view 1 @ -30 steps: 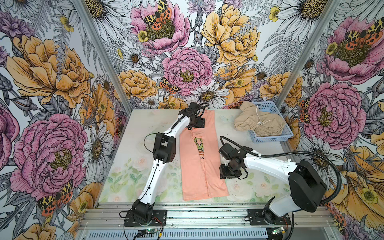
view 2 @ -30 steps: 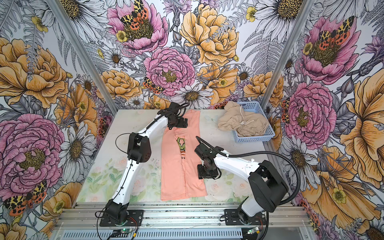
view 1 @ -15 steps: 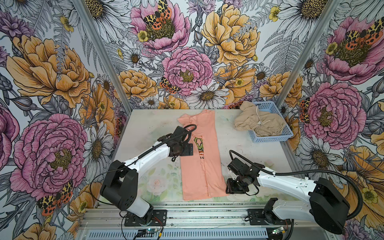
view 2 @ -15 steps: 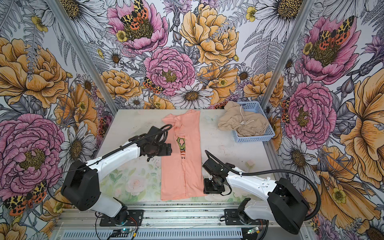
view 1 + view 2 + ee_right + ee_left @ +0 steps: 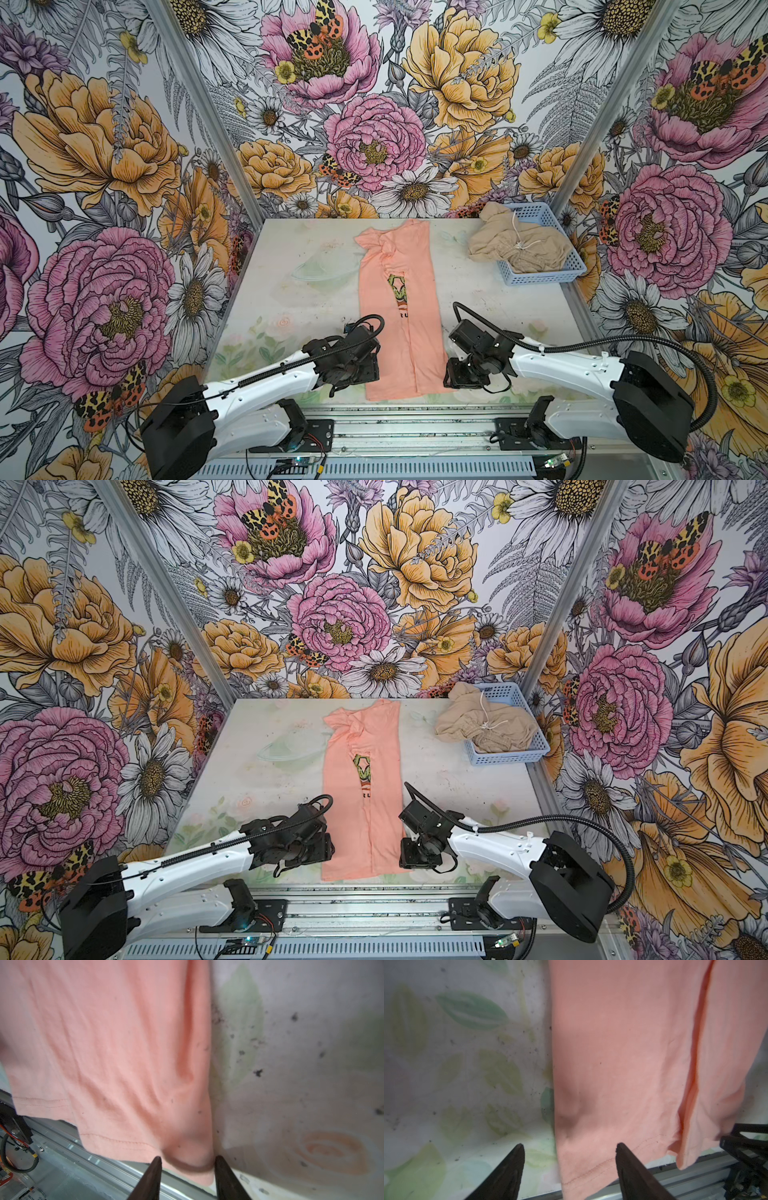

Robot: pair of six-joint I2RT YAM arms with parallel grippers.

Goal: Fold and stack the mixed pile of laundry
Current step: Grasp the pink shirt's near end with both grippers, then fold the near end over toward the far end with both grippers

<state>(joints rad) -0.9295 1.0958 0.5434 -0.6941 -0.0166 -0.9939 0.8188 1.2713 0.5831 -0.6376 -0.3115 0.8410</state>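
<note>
Peach shirt [image 5: 415, 270] lies flat on the table [image 5: 299, 291] as a long narrow strip. Its long axis runs straight away from both pincers, hem at the pincer end, neck at the far end. Left pincer [image 5: 569, 1148] is at the hem's left corner: fingers apart, one over bare table, one over cloth, the shirt's side edge passing between them, nothing clamped. Right pincer [image 5: 188, 1160] is at the opposite hem corner, fingers closer together with the bunched corner fold between the tips; cannot tell whether it pinches or only brackets it. Each arm is equally near its own corner. Beige garment [image 5: 519, 249] is heaped in the blue basket [image 5: 540, 276], well beyond the right pincer on its outer side, nearer that arm. Judgement: the next move likely carries the hem away from the pincers toward the neck, folding across the long axis; both corners need a hold first, or the strip will skew.
</note>
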